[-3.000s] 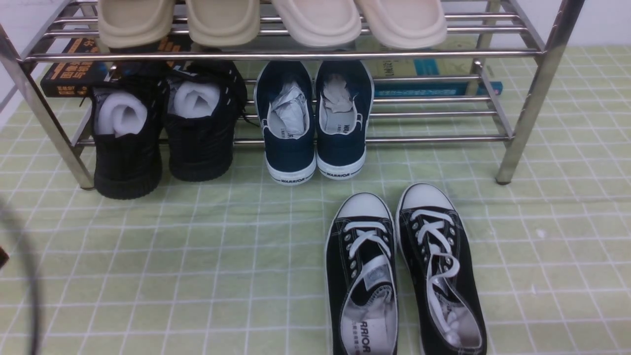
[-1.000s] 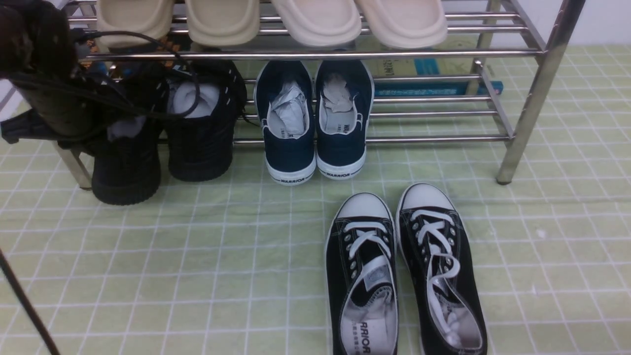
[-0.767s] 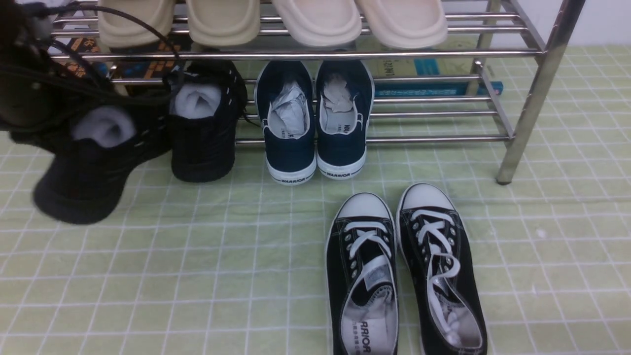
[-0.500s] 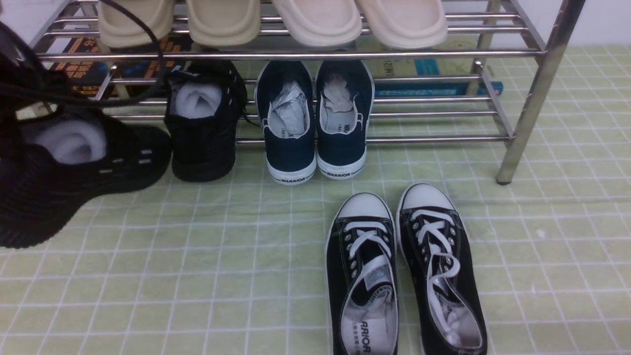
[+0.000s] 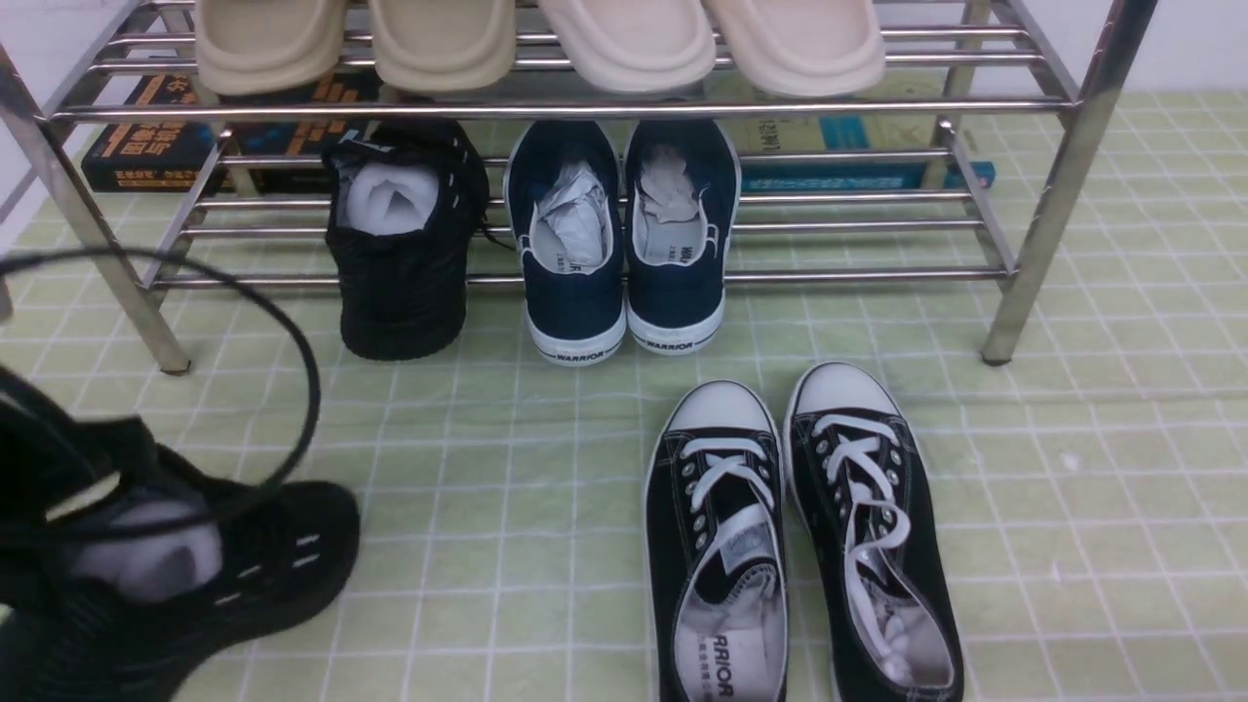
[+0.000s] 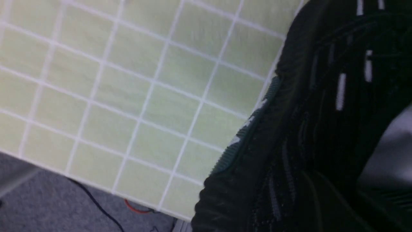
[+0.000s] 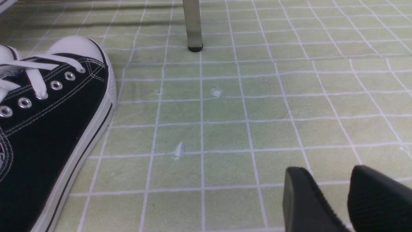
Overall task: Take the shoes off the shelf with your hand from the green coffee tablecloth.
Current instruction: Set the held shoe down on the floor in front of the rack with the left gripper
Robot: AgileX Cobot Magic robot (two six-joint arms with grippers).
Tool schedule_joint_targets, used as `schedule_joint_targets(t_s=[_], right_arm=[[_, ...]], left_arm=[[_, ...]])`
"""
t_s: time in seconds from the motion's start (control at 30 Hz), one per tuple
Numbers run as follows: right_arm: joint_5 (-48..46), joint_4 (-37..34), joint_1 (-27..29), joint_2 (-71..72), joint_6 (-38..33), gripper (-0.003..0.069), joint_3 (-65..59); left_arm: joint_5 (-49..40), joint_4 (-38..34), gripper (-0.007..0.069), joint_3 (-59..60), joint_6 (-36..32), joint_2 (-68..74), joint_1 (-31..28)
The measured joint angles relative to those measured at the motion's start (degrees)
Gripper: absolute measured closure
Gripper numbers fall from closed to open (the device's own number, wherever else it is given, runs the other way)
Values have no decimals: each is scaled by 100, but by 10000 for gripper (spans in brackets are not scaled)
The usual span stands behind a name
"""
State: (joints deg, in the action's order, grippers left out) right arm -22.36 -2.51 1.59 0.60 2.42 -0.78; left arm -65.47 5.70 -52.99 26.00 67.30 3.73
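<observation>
One black knit sneaker [image 5: 283, 556] with white dash marks and white stuffing hangs low over the green gridded tablecloth [image 5: 487, 468] at the near left. My left gripper [image 5: 58, 487], black with a cable looped over it, is shut on its collar. The sneaker fills the right part of the left wrist view [image 6: 322, 112], where the jaws are hidden in the dark. I cannot tell if its sole touches the cloth. The other black knit sneaker [image 5: 400, 253] sits on the lower tier of the steel shelf [image 5: 585, 109]. My right gripper [image 7: 331, 193] is open and empty over the cloth, out of the front view.
A navy WARRIOR pair [image 5: 624, 253] sits on the lower tier and beige slippers [image 5: 536, 39] on the upper tier. A black canvas pair [image 5: 799, 546] lies on the cloth near the right gripper [image 7: 48, 112]. A rack leg [image 7: 193, 25] stands ahead. The cloth's edge and grey floor [image 6: 64, 206] lie beside the held sneaker.
My left gripper came in, took the left black knit sneaker off the lower tier, and carried it toward me and down to the near left. Its place on the rack is now bare.
</observation>
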Motion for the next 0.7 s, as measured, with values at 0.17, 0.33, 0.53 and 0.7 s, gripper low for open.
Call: schedule_joint_targets(t_s=[0.17, 0.33, 0.53, 0.7], right_arm=[[0, 0, 0, 0, 0, 421, 0], [0, 0, 0, 0, 0, 421, 0], [0, 0, 0, 0, 0, 421, 0], [0, 0, 0, 0, -5, 421, 0]], left_arm=[[666, -801, 606, 394, -163, 0, 0], [783, -1467, 603, 408, -471, 0, 0], [892, -1952, 601, 414, -618, 0, 0], [1082, -2060, 596, 420, -627, 0, 0]])
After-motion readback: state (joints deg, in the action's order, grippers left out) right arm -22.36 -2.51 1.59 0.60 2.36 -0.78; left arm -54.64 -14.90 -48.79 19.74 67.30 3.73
